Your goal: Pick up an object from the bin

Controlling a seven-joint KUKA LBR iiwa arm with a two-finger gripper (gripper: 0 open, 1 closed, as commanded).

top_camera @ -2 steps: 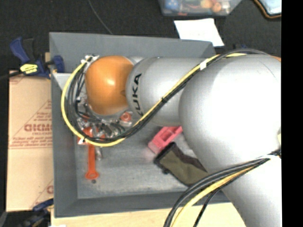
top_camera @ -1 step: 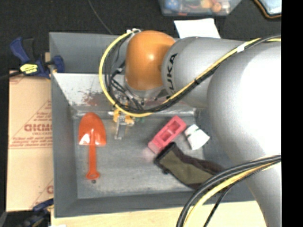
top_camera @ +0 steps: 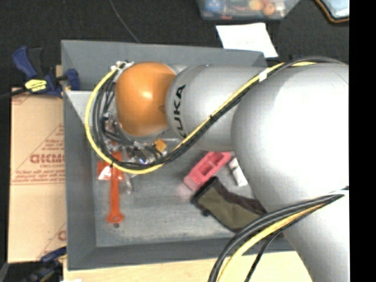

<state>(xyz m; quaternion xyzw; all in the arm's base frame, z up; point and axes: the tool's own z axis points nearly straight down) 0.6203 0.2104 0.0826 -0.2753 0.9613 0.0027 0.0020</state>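
**Gripper over orange tool at bin's left**

The gripper (top_camera: 121,168) sits low over the upper end of a slim orange tool (top_camera: 114,200), which lies lengthwise near the left wall of the bin (top_camera: 80,216). I cannot tell whether the gripper is spread or closed. A pink block (top_camera: 207,167) and a dark cloth (top_camera: 226,209) lie well to the right, just beside each other.

orange tool (top_camera: 114,200): upper end under arm (top_camera: 282,134) | pink block (top_camera: 205,164): right end behind arm | dark olive pouch (top_camera: 226,209): right part under arm | white piece (top_camera: 237,173): kind unclear, mostly covered | bin (top_camera: 81,228): right side covered by arm
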